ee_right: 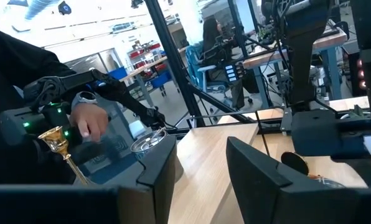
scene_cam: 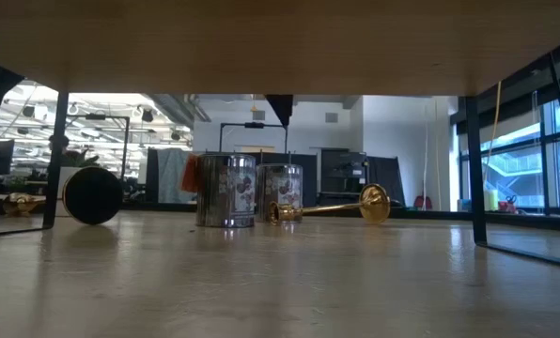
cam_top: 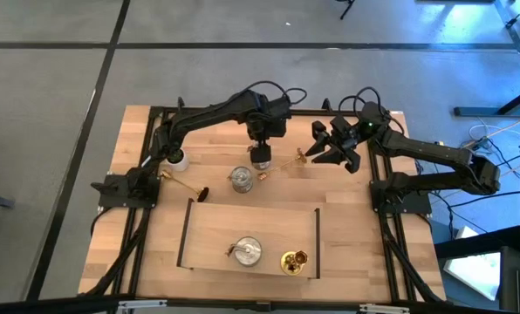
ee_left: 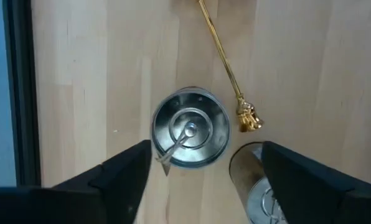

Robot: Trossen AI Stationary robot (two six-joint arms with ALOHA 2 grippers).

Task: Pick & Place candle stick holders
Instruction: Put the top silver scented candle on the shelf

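My left gripper (cam_top: 260,155) points down, open, over a squat silver candle stick holder (ee_left: 190,135) that stands upright on the table. Its fingers are well above the holder without touching it. A second silver holder (cam_top: 240,179) stands just beside it, toward the near edge. A gold holder (cam_top: 293,160) lies on its side to the right of them. Another gold holder (cam_top: 183,184) lies at the left. My right gripper (cam_top: 331,146) hovers level at the far right, open and empty.
A raised wooden shelf on black legs on the near side holds one silver holder (cam_top: 247,251) and one gold holder (cam_top: 293,260). A white cup (cam_top: 180,160) stands at the left by the arm's base. A person's hand (ee_right: 89,121) shows beyond the table.
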